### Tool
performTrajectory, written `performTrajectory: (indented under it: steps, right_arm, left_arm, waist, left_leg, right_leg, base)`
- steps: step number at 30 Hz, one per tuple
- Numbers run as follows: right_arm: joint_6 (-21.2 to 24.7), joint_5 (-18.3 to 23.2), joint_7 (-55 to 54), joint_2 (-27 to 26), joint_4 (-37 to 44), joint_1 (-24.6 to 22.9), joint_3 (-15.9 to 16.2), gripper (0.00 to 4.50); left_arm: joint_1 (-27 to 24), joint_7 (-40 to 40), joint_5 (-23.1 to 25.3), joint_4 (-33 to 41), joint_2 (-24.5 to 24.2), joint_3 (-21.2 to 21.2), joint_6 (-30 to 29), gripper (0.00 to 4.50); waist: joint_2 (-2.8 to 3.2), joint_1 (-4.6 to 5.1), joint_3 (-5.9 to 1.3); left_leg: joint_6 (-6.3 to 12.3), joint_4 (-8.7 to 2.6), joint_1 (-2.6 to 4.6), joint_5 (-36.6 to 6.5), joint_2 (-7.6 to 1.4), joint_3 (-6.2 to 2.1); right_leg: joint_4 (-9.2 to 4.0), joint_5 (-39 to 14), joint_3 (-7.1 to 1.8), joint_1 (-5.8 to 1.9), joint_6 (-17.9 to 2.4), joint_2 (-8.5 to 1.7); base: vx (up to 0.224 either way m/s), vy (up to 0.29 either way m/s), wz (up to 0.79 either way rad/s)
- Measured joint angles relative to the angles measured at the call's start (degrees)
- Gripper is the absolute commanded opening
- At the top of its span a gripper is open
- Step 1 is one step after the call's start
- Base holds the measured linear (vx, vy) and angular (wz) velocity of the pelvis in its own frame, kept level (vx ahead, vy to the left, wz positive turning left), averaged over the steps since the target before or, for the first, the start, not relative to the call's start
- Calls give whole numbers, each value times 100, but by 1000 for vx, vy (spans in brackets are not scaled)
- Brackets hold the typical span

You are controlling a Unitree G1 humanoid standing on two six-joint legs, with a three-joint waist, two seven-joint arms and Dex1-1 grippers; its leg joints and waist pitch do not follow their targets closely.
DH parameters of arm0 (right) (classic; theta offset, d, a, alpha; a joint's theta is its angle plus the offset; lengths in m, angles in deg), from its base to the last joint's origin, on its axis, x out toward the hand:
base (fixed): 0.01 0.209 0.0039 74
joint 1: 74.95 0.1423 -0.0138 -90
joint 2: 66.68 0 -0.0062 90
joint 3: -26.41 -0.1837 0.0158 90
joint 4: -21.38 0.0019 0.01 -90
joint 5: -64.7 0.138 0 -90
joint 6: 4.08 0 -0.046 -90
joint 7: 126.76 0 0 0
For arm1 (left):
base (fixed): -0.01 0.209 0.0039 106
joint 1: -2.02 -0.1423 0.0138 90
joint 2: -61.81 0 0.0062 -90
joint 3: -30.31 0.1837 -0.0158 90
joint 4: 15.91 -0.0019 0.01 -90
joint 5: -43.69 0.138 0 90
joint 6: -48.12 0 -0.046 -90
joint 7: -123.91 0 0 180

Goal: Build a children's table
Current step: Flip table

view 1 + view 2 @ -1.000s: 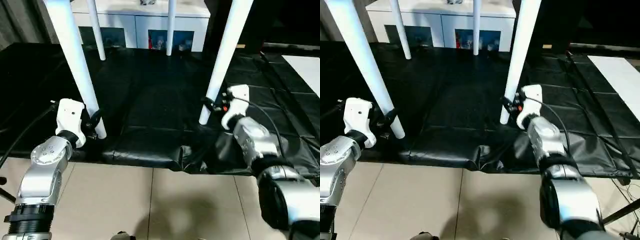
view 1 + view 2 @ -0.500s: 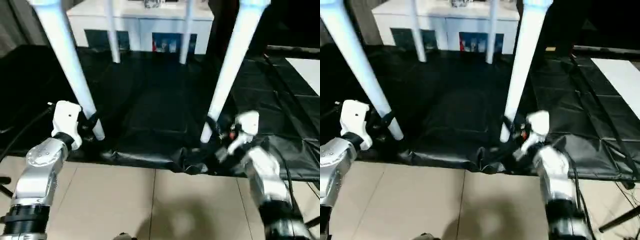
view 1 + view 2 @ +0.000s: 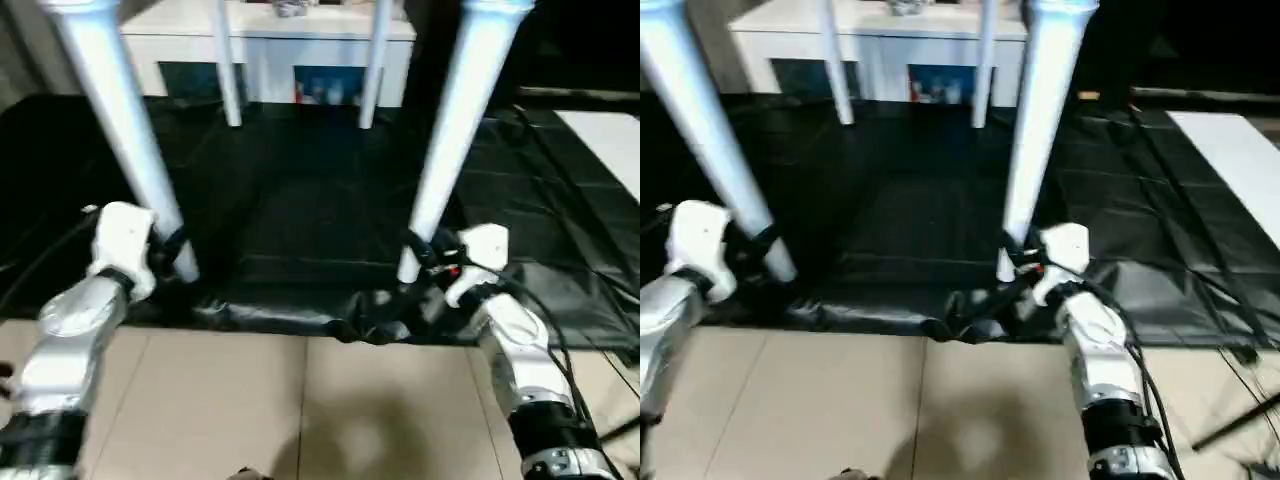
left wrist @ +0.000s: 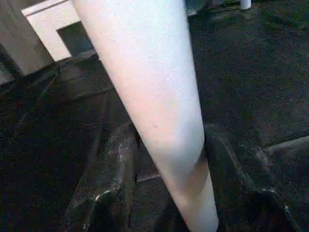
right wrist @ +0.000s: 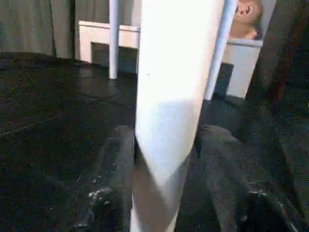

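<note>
children's table, standing upright on its four legs over a black floor mat (image 3: 300, 220); tabletop above the head camera's field, so the legs run up out of the top edge.

near left leg (image 3: 120, 140): slants down to the mat's front edge. left gripper (image 3: 172, 255) has its two black fingers (image 4: 104, 179) closed against either side of the leg, low down, just above the foot. the low hold reads as a way to steady or steer the foot while the table is set down.

near right leg (image 3: 450, 130): tapers down to a foot by a rumpled fold of the mat (image 3: 365, 318). right gripper (image 3: 422, 255) grips it near the bottom, fingers (image 5: 116, 179) pressed to both sides, the leg filling the gap between them.

far legs (image 3: 225, 60) and (image 3: 372, 60): stand on the mat before a white cabinet (image 3: 270, 45) with dark doors; a soft toy (image 5: 246, 21) sits on its top.

pale tiled floor (image 3: 300, 400) lies on the near side of the mat.

change against half a second ago: both grips hold at the same low spots on the legs. the right forearm (image 3: 520, 360) has drawn inward and lies more upright. the whole scene sits a little shifted, which is the camera's doing; the legs' feet have also shifted on the mat.

judgement: assembly looks complete, all four legs seated; what remains is to let go.
</note>
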State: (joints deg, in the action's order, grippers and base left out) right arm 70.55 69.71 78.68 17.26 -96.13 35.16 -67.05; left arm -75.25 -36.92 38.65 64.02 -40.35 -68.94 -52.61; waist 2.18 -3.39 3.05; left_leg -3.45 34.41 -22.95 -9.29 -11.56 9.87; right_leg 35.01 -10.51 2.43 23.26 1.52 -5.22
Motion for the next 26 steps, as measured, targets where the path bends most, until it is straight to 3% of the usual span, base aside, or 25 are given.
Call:
performTrajectory:
  steps: [5, 7, 10, 14, 20, 24, 26]
  right_arm:
    - [-13, -64, -314, -23, 497, -373, 2, 260]
    - [-131, 7, -343, -75, 1068, -756, -73, 260]
    - [-321, 133, -459, -203, 1702, -1101, -195, 260]
    - [-255, 258, -771, -319, 2469, -1484, -313, 260]
    - [483, 461, -1051, -482, 3494, -2095, -286, 260]
    - [1454, 365, -1159, -441, 3854, -2553, -116, 260]
    - [1731, 239, -1171, -359, 3904, -2717, 7, 260]
  left_arm:
    - [-390, 34, -302, 364, 189, -246, 275, 292]
    - [-656, 195, -884, 886, 558, -587, 408, 292]
    - [-951, 302, -1572, 1600, 943, -772, 511, 292]
    - [-1349, 165, -1895, 2237, 1141, -798, 625, 292]
    - [-2059, -22, -1681, 2790, 1104, -830, 179, 292]
    - [-2542, -512, -1161, 3231, 1402, -513, -25, 292]
    - [-2631, -638, -1023, 3273, 1430, -378, -25, 292]
  waist:
    - [-1, -9, 1]
    - [-1, -42, 0]
    - [-2, -99, -2]
    - [-11, -122, -7]
    - [-21, -118, -14]
    - [-51, -137, -32]
    - [-55, -155, -34]
  left_leg:
    - [-1, 1, -11, 1, 1, 7]
    - [-5, 1, -16, 3, 0, 10]
    - [-5, -5, -17, 2, -1, 15]
    - [-8, -15, -12, 0, -3, 17]
    - [-33, -28, 3, -16, -4, 15]
    - [-34, -28, 10, -17, -3, 10]
    - [-34, -28, 13, -17, 0, 6]
  right_leg:
    - [1, 14, -10, 9, -9, 0]
    - [0, 36, -15, 9, -39, -1]
    - [-2, 18, -16, 9, -14, -1]
    - [-6, -6, -17, 7, 17, 2]
    - [-4, -36, -23, 6, 68, 6]
    - [-11, -39, -23, -8, 73, 7]
    - [-14, -42, -23, -10, 77, 7]
  base:
    - [0, 0, 0]
    - [61, 1, 2]
    - [64, 2, 1]
    - [13, 0, 0]
    - [0, 0, 0]
    - [0, 0, 0]
    - [0, 0, 0]
